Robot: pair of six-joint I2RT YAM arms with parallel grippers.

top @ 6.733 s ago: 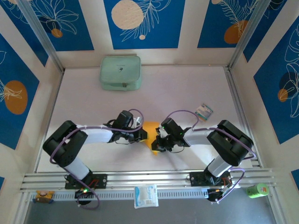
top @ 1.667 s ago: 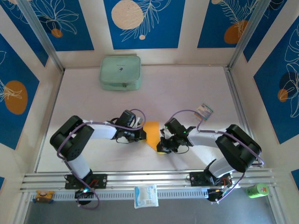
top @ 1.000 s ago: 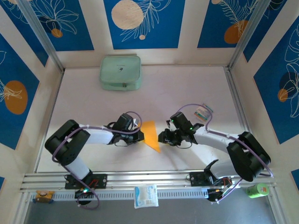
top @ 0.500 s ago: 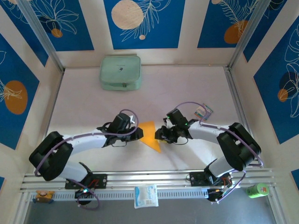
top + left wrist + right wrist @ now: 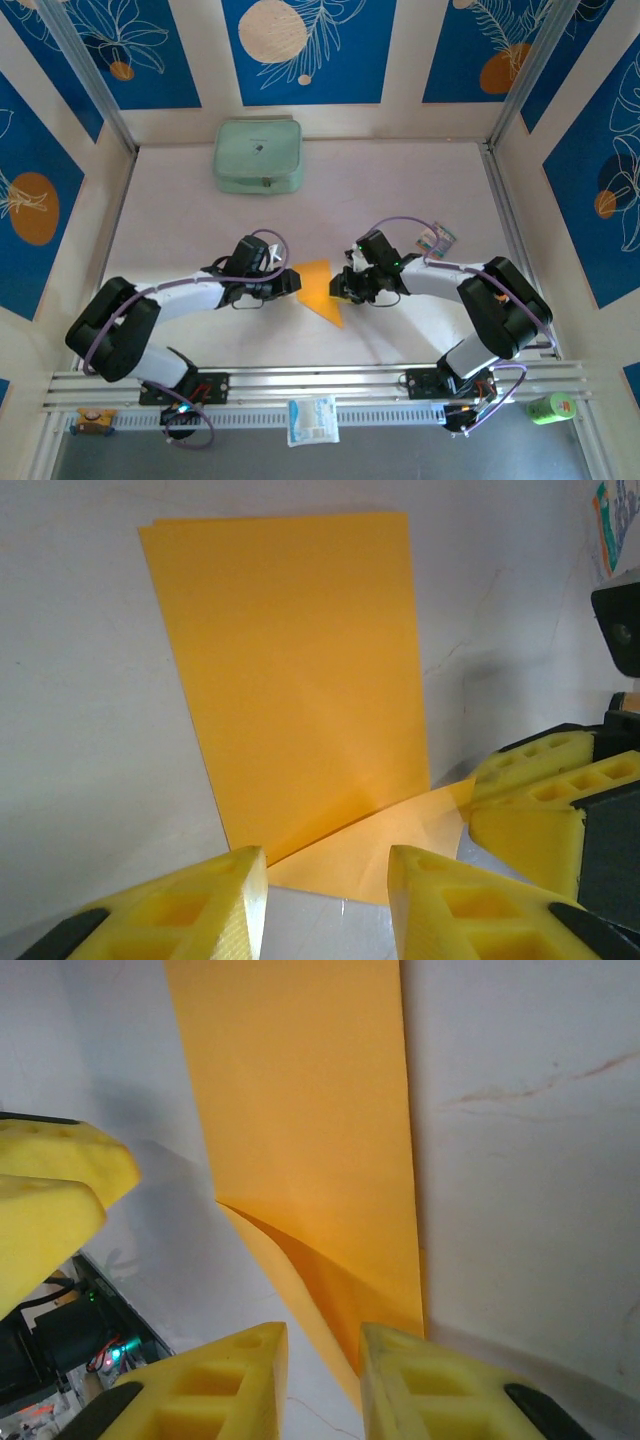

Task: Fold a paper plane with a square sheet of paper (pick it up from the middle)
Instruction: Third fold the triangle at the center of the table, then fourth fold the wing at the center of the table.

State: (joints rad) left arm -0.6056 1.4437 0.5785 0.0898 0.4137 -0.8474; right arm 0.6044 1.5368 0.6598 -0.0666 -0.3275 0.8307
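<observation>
Orange paper (image 5: 318,287): laid half-folded on the desk (image 5: 400,190) between both arms, one flap lifted.
Left end effector (image 5: 327,868): held well open, nothing gripped, paper edge just ahead.
Right end effector (image 5: 323,1345): held narrowly open, paper tip in the gap, unclamped.
Risk: the flap may be sprung open, or the crease skewed, if the sheet is pushed from one side only.
</observation>
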